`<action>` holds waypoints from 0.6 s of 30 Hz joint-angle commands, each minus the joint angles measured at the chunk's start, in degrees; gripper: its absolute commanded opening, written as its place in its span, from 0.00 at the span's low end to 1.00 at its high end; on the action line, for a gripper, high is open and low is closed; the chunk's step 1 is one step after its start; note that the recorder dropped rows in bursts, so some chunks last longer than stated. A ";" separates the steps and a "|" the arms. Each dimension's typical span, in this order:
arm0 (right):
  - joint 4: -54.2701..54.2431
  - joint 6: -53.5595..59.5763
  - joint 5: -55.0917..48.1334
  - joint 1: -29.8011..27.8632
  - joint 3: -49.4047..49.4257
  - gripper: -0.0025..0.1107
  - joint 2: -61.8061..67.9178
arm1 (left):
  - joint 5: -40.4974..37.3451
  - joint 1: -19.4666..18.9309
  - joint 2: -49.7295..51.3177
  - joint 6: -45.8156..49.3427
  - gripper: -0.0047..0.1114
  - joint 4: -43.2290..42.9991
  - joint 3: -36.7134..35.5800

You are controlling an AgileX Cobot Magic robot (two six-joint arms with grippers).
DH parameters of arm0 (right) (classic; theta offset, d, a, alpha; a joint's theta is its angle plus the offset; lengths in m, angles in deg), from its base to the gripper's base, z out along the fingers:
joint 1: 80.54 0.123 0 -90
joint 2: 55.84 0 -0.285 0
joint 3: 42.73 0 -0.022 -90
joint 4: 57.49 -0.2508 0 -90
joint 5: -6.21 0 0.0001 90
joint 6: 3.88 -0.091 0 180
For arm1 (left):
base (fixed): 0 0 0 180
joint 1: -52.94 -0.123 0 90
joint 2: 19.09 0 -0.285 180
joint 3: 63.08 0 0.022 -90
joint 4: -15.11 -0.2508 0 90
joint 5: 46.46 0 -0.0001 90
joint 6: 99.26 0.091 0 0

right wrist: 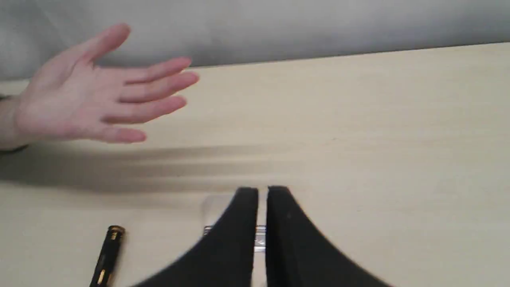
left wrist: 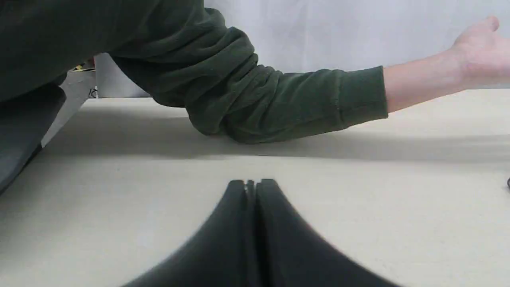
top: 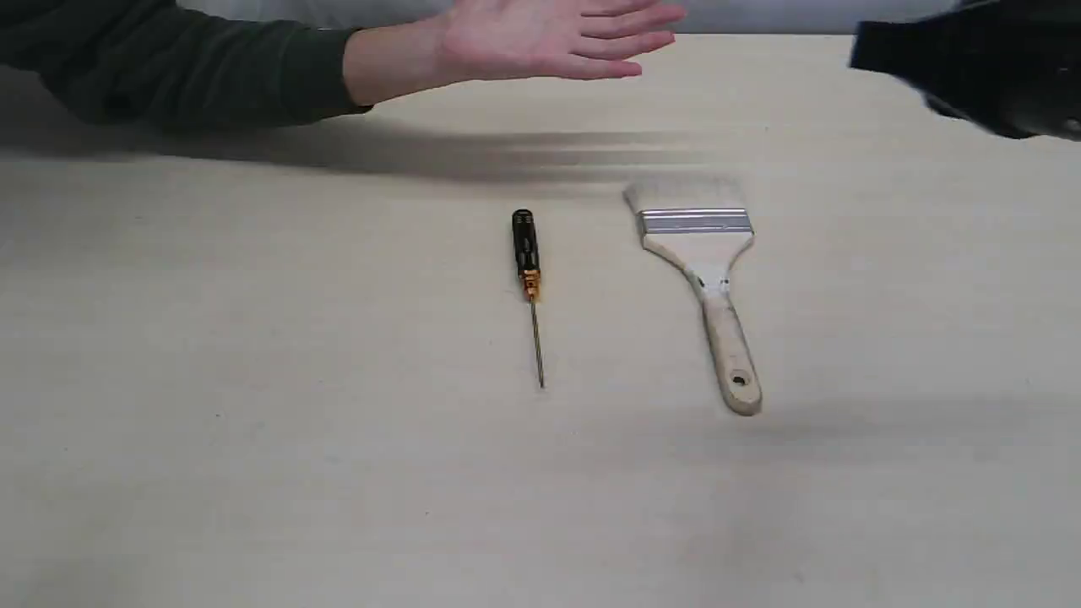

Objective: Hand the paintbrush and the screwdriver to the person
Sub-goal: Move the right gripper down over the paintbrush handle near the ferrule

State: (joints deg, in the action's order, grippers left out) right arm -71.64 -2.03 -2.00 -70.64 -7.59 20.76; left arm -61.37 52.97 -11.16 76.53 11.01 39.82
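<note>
The paintbrush (top: 699, 245) lies flat on the table, pale bristles toward the far side and its wooden handle pointing to the near edge. To its left lies the screwdriver (top: 526, 252), black handle far, thin shaft near. The person's open hand (top: 549, 38) hovers palm up over the far edge, above both tools. My right arm (top: 971, 63) is a black blur at the upper right. My right gripper (right wrist: 263, 191) hangs shut and empty high over the table to the right of the paintbrush, with the screwdriver (right wrist: 106, 255) and the hand (right wrist: 91, 99) beside it. My left gripper (left wrist: 252, 184) is shut and empty, well above bare table.
The person's dark green sleeve (left wrist: 279, 103) rests on the table ahead of the left gripper, and the forearm reaches across the far left of the table (top: 253, 380). A pale wall (right wrist: 318, 24) runs behind the far edge.
</note>
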 commanded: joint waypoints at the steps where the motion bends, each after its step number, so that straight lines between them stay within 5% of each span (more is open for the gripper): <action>1: -0.11 3.54 -1.11 4.57 -4.20 0.06 5.93 | 0.61 0.27 -0.14 -0.12 0.04 0.13 -0.12; 7: 0.63 3.51 -7.50 5.62 -10.33 0.08 14.59 | 0.61 0.27 -0.14 -0.12 0.04 0.13 -0.12; 18: 2.24 3.30 -17.79 5.62 -18.21 0.41 25.39 | 0.61 0.27 -0.14 -0.12 0.04 0.13 -0.12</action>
State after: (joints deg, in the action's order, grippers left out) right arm -69.91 1.13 -17.83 -65.02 -24.57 45.33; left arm -61.37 52.97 -11.16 76.53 11.01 39.82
